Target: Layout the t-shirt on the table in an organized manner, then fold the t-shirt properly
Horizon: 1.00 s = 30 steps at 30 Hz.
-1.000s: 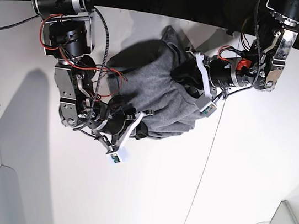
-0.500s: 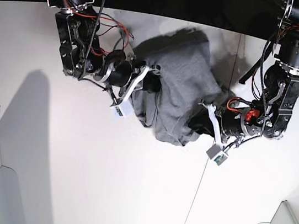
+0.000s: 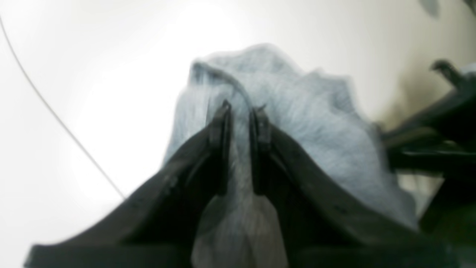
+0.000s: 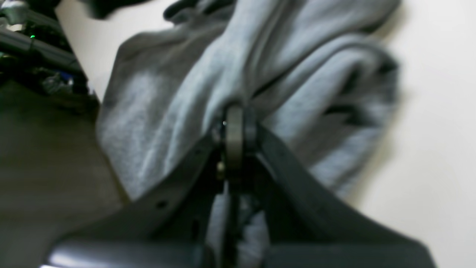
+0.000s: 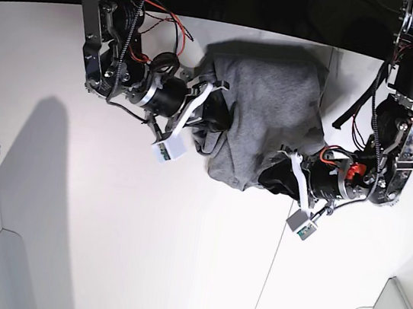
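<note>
The left tool [image 3: 240, 111] is clamped on a ridge of the t-shirt [image 5: 264, 124], the right tool [image 4: 234, 123] on another fold. Bunched on the table, this soft, light knit is best taken at hems.

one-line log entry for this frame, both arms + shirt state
left gripper: shut on t-shirt | right gripper: shut on t-shirt | t-shirt: bunched, not laid flat | table: shirt resting on it | fold: not started

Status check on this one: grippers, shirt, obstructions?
Left gripper and right gripper both shut on t-shirt. Shirt bunched, not laid flat. Nothing in the way.
</note>
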### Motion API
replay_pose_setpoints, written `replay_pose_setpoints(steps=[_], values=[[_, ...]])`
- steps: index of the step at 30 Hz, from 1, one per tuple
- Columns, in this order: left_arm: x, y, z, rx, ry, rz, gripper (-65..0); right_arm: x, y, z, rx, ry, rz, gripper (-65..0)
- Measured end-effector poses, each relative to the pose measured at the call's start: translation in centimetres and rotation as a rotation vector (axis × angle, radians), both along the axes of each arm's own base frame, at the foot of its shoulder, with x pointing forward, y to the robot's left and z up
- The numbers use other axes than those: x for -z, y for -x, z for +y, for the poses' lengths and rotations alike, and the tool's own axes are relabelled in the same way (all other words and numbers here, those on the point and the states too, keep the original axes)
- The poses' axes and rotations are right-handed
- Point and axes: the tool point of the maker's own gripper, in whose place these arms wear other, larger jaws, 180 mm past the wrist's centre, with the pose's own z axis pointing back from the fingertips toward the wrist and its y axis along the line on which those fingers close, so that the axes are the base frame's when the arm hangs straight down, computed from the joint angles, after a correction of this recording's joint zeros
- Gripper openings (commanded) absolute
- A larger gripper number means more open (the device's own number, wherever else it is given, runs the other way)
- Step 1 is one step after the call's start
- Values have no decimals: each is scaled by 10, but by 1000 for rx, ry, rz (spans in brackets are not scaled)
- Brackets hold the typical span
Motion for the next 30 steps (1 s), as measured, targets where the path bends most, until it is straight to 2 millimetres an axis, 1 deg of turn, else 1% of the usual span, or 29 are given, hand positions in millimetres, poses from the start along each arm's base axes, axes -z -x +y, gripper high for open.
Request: replay_pose_setpoints(steps=[3,5,7,10,11,14,16,18,22,24,27,30], values=[[-30,-1,18,22,-10,-49,-550,-14,-12,-20,39,22,-36,-650],[-46,1,29,38,-34,-90,-563,-20,-17,-38,55,60,-51,-650],[-51,11,37,59,-74,-103,-604,-22,-19,-57,61,100,-57,-650],[-43,42,41,102,-95,-62,-622,-22,-8,-77,60,107,-41,-650],[-39,53,43,118,-107,-38,-622,-18,-1,-82,57,114,-25,-650],[-24,92,50,171,-157,47,-622,-6,29,-94,27,140,38,-650],[-17,117,55,203,-183,91,-622,-3,48,-103,10,148,60,-650],[-8,144,62,228,-214,148,-622,1,67,-115,-6,187,76,-650],[9,196,68,229,-209,263,-622,9,116,-139,-59,272,133,-650],[20,224,70,236,-214,331,-622,11,139,-145,-89,295,166,-650],[38,259,77,251,-274,384,-622,16,167,-154,-119,316,216,-650],[54,293,73,252,-295,404,-622,23,191,-163,-141,341,270,-650]])
